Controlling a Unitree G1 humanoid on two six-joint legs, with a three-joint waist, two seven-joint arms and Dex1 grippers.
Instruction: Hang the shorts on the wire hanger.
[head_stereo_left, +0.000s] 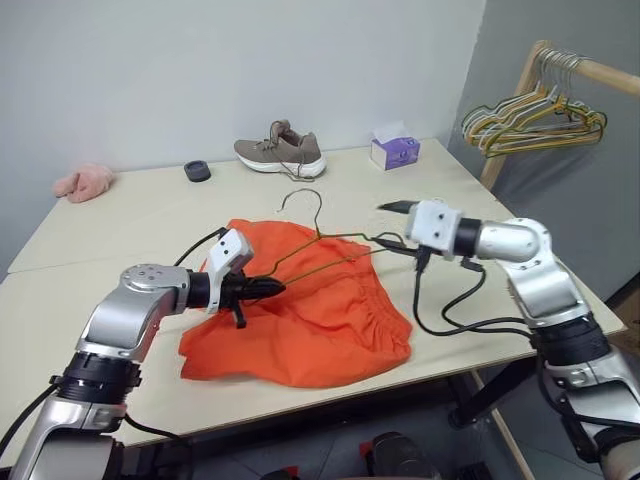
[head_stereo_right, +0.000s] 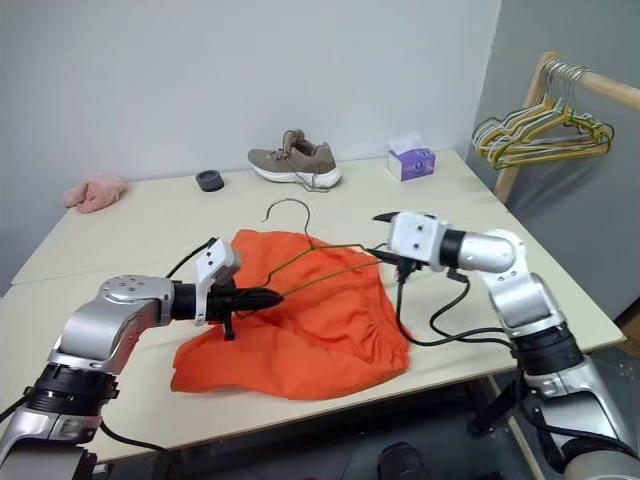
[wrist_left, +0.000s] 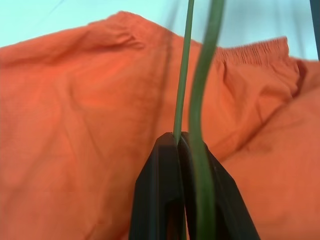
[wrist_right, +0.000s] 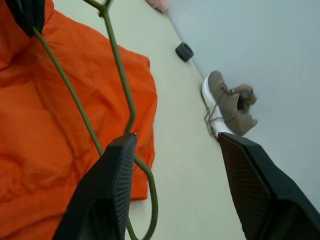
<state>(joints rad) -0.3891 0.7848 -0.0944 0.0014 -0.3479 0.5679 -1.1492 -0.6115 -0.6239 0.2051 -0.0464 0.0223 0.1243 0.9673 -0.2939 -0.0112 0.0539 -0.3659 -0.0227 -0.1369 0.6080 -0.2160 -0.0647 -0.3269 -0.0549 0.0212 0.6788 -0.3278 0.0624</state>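
The orange shorts lie spread on the table, waistband toward the right front. Just above them hangs the olive-green wire hanger, its hook pointing toward the back. My left gripper is shut on the hanger's left corner; the left wrist view shows the wire pinched at the fingertips. My right gripper stands open at the hanger's right corner. In the right wrist view the wire runs past one finger and is not pinched.
At the back of the table are a grey-brown shoe, a purple tissue box, a black ring and a pink cloth. A wooden rack with a bunch of coloured hangers stands at the right.
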